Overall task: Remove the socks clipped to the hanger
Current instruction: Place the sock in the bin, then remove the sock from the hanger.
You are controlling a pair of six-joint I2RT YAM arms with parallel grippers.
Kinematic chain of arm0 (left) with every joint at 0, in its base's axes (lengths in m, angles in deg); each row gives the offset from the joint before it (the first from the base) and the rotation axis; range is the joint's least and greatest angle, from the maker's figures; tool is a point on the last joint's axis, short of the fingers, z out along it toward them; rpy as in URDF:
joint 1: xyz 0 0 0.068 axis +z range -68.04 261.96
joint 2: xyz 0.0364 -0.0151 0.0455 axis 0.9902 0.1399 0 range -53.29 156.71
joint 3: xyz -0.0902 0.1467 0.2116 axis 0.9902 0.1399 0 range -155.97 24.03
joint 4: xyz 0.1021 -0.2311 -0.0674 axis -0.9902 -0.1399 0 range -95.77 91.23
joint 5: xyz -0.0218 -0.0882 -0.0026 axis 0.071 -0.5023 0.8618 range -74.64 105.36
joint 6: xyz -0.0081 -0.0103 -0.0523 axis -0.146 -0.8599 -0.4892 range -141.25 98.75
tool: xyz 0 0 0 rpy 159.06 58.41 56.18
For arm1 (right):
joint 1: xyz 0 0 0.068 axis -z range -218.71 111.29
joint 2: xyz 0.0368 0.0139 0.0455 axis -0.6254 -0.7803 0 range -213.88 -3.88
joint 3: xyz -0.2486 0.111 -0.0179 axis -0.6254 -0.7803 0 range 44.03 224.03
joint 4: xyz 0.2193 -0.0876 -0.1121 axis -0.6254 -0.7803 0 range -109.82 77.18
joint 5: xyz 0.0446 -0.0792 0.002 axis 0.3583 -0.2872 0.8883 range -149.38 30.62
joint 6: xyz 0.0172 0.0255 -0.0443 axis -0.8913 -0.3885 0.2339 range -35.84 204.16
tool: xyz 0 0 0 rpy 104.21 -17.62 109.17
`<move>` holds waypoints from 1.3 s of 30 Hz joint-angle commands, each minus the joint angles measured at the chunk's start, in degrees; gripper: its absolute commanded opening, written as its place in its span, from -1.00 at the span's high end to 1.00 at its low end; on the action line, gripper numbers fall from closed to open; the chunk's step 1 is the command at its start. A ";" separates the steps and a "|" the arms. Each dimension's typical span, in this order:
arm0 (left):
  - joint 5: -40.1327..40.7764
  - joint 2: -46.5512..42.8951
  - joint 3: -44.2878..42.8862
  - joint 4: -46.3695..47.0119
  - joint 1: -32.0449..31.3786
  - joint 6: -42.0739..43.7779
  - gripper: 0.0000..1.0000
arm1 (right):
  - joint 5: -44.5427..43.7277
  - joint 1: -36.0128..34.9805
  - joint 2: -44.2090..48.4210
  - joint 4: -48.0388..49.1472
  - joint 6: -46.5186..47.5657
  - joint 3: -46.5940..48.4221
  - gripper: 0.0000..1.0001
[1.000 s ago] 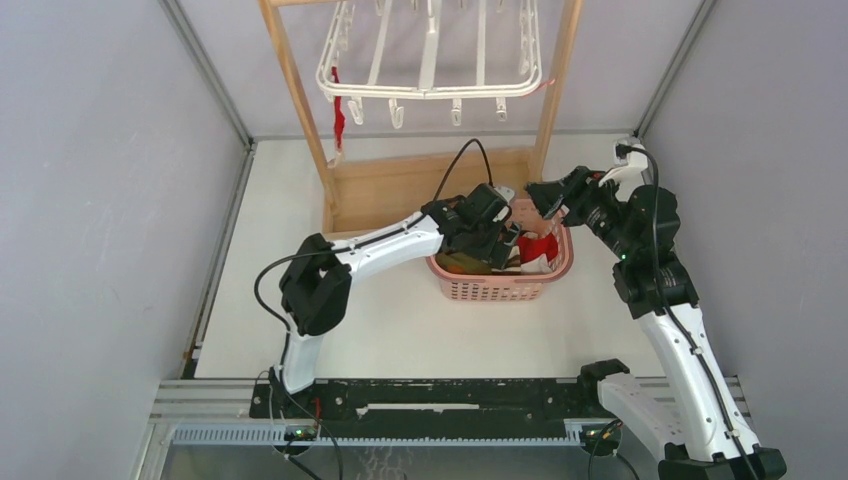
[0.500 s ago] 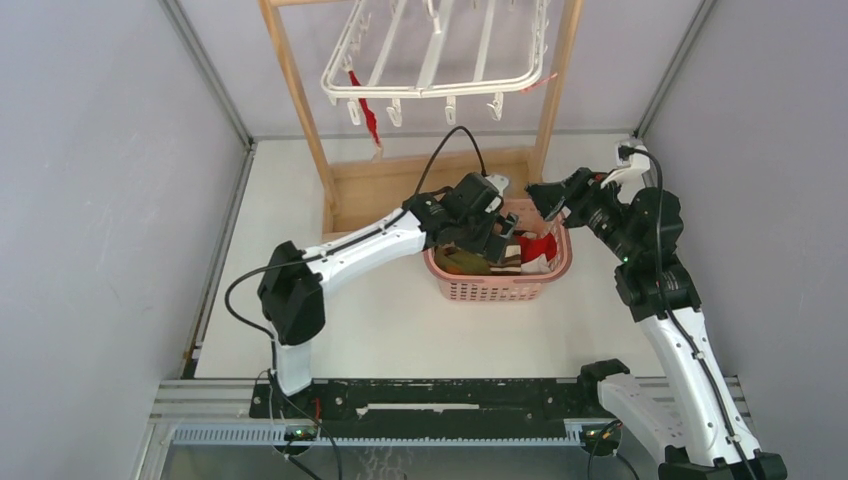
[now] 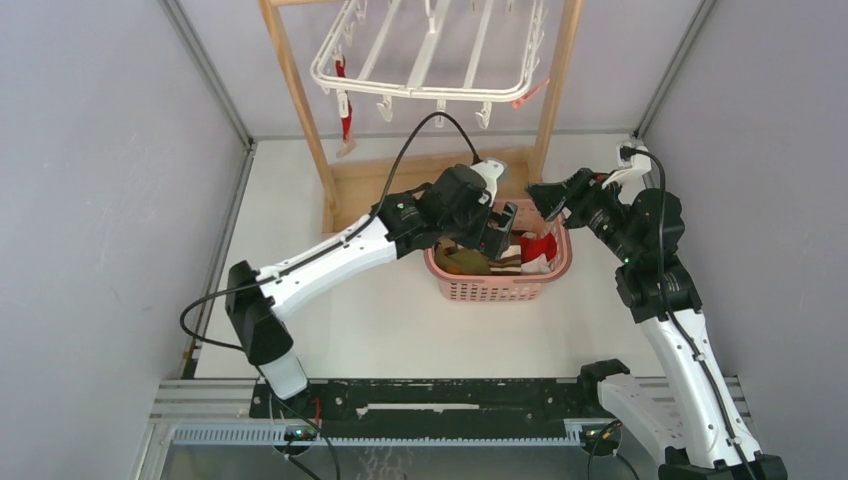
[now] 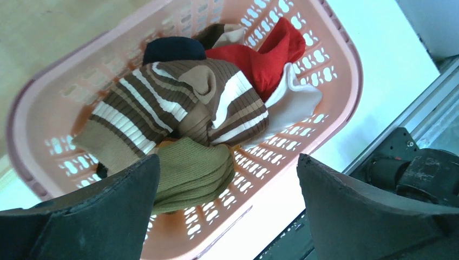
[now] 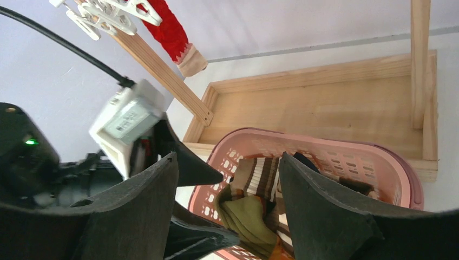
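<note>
The white hanger (image 3: 430,60) hangs from the wooden stand at the top. One red sock (image 3: 344,115) with a tan cuff (image 5: 168,27) stays clipped at its left front corner. A thin pink strip (image 3: 530,93) sticks out at the right corner; I cannot tell what it is. Several loose socks lie in the pink basket (image 3: 495,292): brown-and-white striped (image 4: 178,103), olive (image 4: 189,173), red (image 4: 265,54), white (image 4: 297,100). My left gripper (image 3: 503,228) hovers open over the basket's left half (image 4: 227,160), holding nothing. My right gripper (image 3: 540,196) is open and empty (image 5: 227,157) above the basket's far right rim.
The wooden stand has two slanted posts (image 3: 300,100) and a shallow tray base (image 3: 420,185) just behind the basket. My left arm's cable (image 3: 420,140) arcs up toward the hanger's front clips. Grey walls close in both sides.
My left gripper opened fully and its arm stretched out, lifting well above the basket. The hanger and its red sock are swinging. The right arm has stayed put.
</note>
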 commanded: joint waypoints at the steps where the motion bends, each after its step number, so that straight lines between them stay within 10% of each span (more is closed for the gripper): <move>1: 3.23 -6.38 -0.02 1.57 -0.11 0.43 -1.00 | 0.71 0.42 1.04 0.66 -1.13 0.33 -0.50; 15: 13.44 -19.53 11.30 8.85 0.25 2.67 -1.00 | 1.07 -0.09 1.08 0.44 -1.56 0.26 -0.51; 20: 17.08 -23.72 16.49 12.20 1.92 4.96 -1.00 | 2.15 -0.10 2.17 3.00 -2.75 -2.07 -0.97; 39: 20.78 -31.43 31.95 23.86 18.53 4.91 -1.00 | -0.89 -0.20 -1.26 11.63 1.44 -8.74 -0.99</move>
